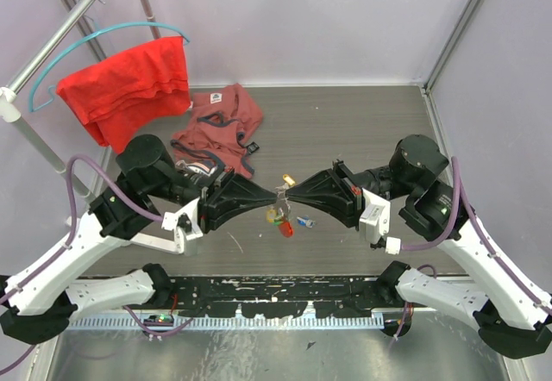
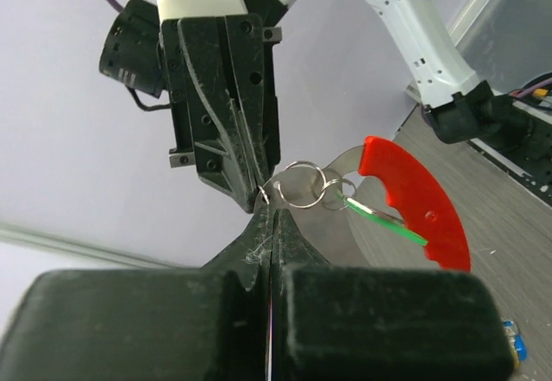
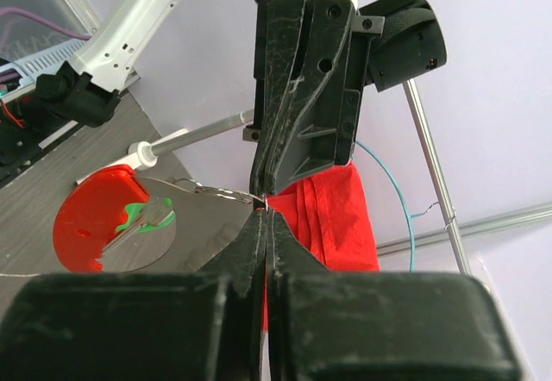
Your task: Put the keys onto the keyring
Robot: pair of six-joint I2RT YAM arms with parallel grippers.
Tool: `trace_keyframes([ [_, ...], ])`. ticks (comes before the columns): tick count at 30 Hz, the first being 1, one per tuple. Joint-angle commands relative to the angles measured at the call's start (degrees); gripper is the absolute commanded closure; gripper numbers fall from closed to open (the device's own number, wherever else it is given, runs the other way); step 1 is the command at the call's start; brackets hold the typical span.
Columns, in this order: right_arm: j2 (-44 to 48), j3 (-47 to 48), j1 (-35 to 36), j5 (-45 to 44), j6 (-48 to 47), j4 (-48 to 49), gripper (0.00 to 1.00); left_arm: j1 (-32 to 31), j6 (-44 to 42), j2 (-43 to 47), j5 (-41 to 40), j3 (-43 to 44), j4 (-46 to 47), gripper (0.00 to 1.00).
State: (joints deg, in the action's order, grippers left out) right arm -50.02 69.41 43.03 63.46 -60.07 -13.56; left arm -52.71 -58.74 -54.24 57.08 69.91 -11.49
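Left tool (image 1: 274,196): pressing its fingers fully together and pinching a loop of the thin silvery metal keyring with the flat red oval tag (image 2: 297,184).
Right tool (image 1: 290,195): clamping tight as well, gripping the keyring from the opposite side, its tips close to those of the left tool.
Keyring: hanging in the air between the two tools, above the grey wood-grain worktop (image 1: 345,122), with its tag dangling below the loops.
Green-headed key (image 2: 384,220): a tiny silver key, already hanging on the keyring and lying against the tag.
Blue-headed key (image 1: 304,221): lying on the worktop just beside the keyring, towards the right arm.
Gold-headed key (image 1: 286,178): showing just beyond the keyring; whether it is touching the ring cannot be told.
Step, as judged: the arms are bracing the keyring, probably to spread its coil for another key.
Risk of slipping: both tools are holding only thin wire at their very tips, so a small sideways pull could be freeing it and dropping the keyring onto the worktop.
Risk of twisting: opposing pulls could be bending the loop or shaking the green-headed key loose.
Risk of clashing: the tips are a small gap apart with the keyring between them, so any push inward could be jamming them.
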Motion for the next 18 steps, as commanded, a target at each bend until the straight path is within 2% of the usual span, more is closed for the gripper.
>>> trace_keyframes([
  [1, -0.5, 4.6, 0.0, 0.3, -7.1, -6.7, 0.99, -0.2, -6.1, -1.2, 3.9, 5.3, -13.1, 1.00],
  [6, -1.2, 6.8, 0.0, 0.0, -10.9, -12.3, 0.99, -0.1, -13.5, -4.9, 5.7, 12.1, -29.1, 1.00],
  [9, -0.9, 6.8, 0.0, -0.1, -11.5, -13.3, 0.99, -0.1, -15.2, -6.0, 5.2, 14.3, -33.1, 1.00],
  [12, -0.2, 6.4, 0.0, 0.1, -12.2, -13.5, 0.99, -0.1, -13.1, -4.6, 3.8, 11.9, -29.8, 0.99],
  [15, 0.5, 6.3, 0.0, 0.1, -14.4, -14.0, 0.99, -0.2, -8.5, -2.0, 1.6, 6.9, -19.3, 0.88],
  [18, 0.6, 6.7, 0.0, -0.5, -15.5, -14.1, 0.99, -0.1, -4.6, 0.2, -0.1, 2.4, -10.3, 0.86],
])
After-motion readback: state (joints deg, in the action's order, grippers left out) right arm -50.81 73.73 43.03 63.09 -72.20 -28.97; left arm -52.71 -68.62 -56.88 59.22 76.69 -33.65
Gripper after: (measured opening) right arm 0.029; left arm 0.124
